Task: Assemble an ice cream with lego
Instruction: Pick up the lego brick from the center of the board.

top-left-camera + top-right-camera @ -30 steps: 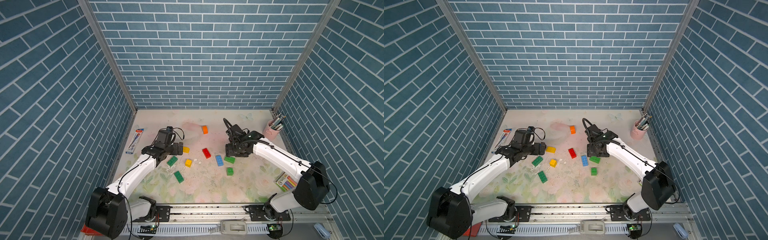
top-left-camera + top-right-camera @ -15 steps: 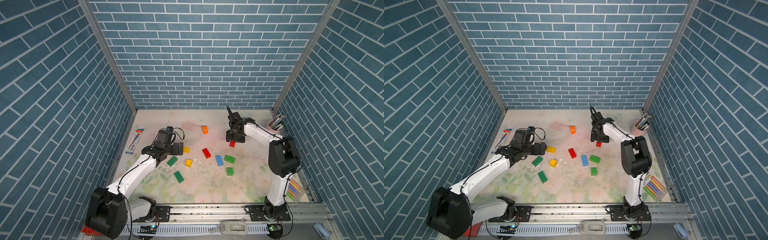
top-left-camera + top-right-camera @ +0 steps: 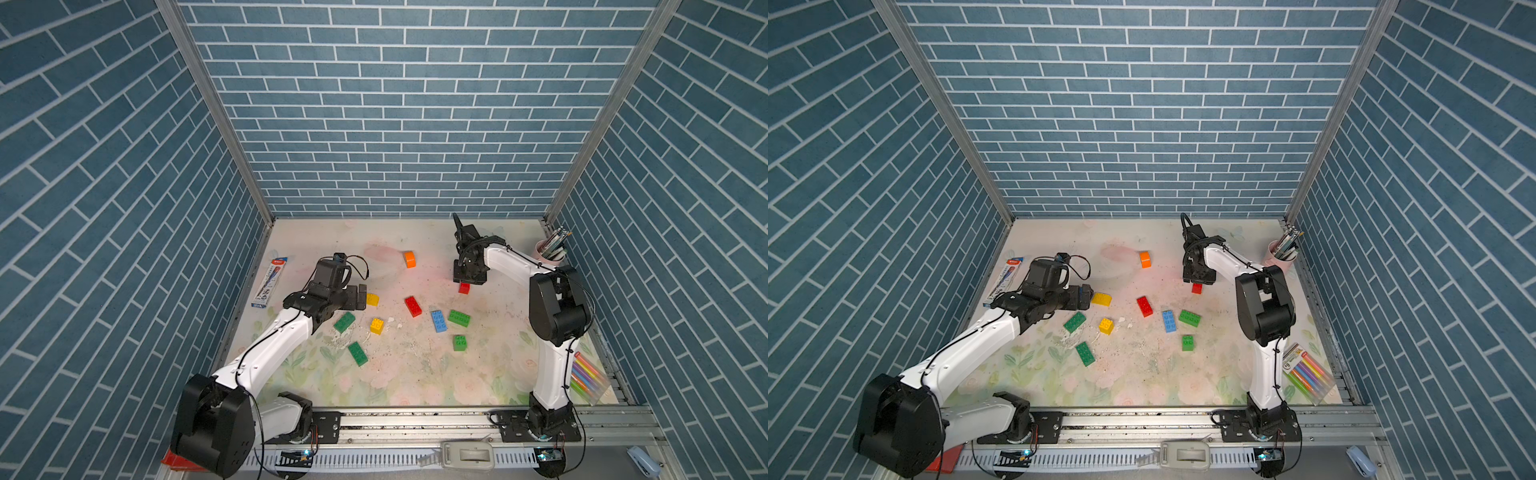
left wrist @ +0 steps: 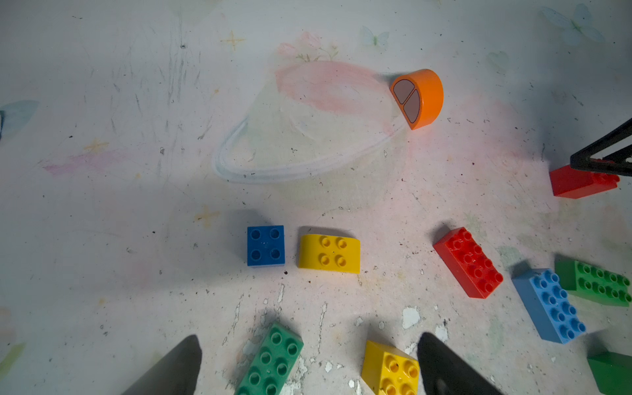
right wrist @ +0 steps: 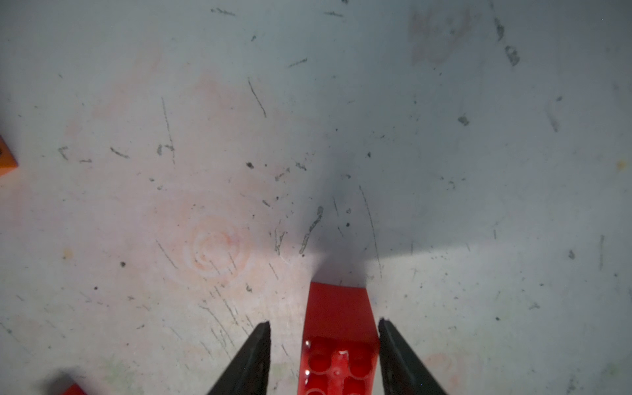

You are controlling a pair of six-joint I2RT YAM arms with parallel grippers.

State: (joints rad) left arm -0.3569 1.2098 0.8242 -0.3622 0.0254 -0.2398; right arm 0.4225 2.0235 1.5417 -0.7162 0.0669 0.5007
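Lego bricks point(image 3: 377, 326) of chunky studded plastic in red, green, blue and yellow lie scattered about the middle of the worn floral surface point(image 3: 415, 382). An orange round-topped brick point(image 3: 409, 259) lies on its side nearer the far edge. Toward the right edge from it, a small red square brick point(image 5: 338, 342) sits between the right fingers point(image 5: 398, 359). These point down and stand apart: one finger touches the brick's side and the other is a narrow gap off, so the brick is not clamped. The left fingers point(image 4: 444, 369) are spread wide and hold nothing. They reach out near a yellow round-topped brick point(image 3: 1101, 298), which has a blue square brick point(image 4: 265, 245) just beside it. A pink cup of pens point(image 3: 550, 253) stands in the far right corner. A clear pack of coloured markers point(image 3: 1306, 374) lies by the right edge.
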